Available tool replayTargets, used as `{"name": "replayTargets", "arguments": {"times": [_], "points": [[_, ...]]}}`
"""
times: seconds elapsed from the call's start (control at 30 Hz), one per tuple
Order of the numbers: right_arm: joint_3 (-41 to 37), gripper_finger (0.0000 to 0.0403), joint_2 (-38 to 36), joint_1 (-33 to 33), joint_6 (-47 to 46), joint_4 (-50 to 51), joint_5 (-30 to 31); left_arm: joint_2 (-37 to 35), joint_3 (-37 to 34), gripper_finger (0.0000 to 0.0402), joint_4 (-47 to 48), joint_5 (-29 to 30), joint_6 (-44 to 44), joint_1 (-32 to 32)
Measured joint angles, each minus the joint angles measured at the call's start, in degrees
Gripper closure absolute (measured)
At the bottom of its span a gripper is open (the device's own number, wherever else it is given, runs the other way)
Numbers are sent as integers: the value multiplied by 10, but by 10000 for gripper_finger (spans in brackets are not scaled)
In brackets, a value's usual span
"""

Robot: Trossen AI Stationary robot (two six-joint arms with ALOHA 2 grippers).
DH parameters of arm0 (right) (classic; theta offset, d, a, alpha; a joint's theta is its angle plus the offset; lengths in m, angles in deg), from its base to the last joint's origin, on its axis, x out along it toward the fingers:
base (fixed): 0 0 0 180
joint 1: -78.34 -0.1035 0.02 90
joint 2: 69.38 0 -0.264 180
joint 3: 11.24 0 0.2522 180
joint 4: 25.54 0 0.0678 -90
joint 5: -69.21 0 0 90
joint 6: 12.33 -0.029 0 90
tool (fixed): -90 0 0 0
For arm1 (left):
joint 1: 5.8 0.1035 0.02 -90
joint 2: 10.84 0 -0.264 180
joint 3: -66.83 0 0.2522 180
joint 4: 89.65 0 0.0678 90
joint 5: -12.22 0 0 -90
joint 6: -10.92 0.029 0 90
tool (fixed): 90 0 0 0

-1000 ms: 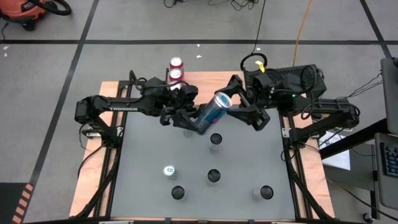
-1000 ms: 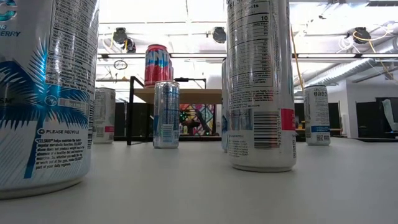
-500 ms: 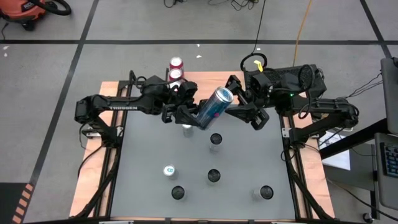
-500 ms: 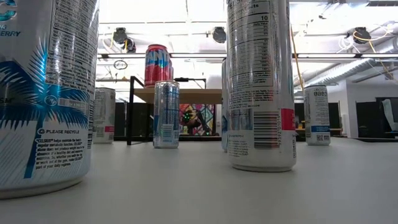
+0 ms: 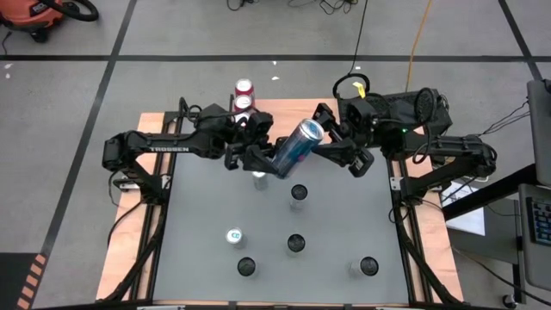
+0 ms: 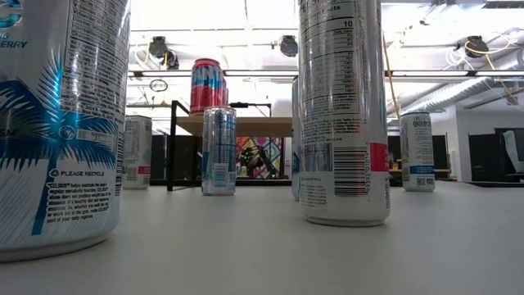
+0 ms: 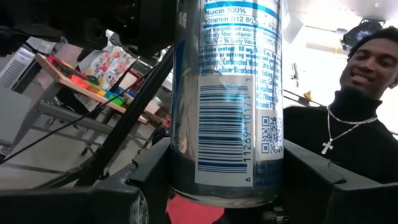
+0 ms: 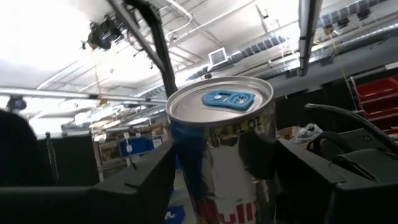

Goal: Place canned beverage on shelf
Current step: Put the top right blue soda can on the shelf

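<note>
Currently the blue-and-silver can [image 5: 294, 148] is off the table, tilted, held between both arms above the back part of the grey table [image 5: 344, 224]. Its silver top with a blue pull tab points up toward the right arm; the base end points toward the left arm.

Left gripper [image 5: 258, 159] is clamped on the lower end of the can: the left wrist view shows both dark fingers [image 7: 155, 168] pressed against the can's sides, barcode, QR code and blue nutrition print facing that camera. Right gripper [image 5: 331, 146] sits around the top end; the right wrist view has the can's rim and tab centred between its fingers [image 8: 146, 180], red lettering on silver lower down. Whether those fingers are gripping or just bracketing the can, cannot tell.

Shelf [image 5: 215, 116] is at the back middle of the table, mostly between the arms. Three red cans [image 5: 244, 88] stand on it; the low view shows a red can on the wooden top above black legs.

Six other cans [image 5: 295, 244] stand upright on the table, well apart.

A person in a black top shows behind the can in the left wrist view.
</note>
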Motion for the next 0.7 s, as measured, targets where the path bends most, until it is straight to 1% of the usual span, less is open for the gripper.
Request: {"name": "replayTargets", "arguments": {"times": [0.07,0.23,0.37,0.5,0.7], "points": [[0,163,0,0,-11,-4,12,0,0,171,0,4,-2,0],[0,135,0,0,-13,-6,11,1,0,171,6,13,-10,-4],[0,127,0,0,-3,-13,-10,2,-1,171,11,21,-26,-8],[0,137,0,0,16,-17,-17,2,-1,171,10,29,-40,-12],[0,172,0,0,34,-20,-17,2,-1,171,14,34,-51,-12]]}}
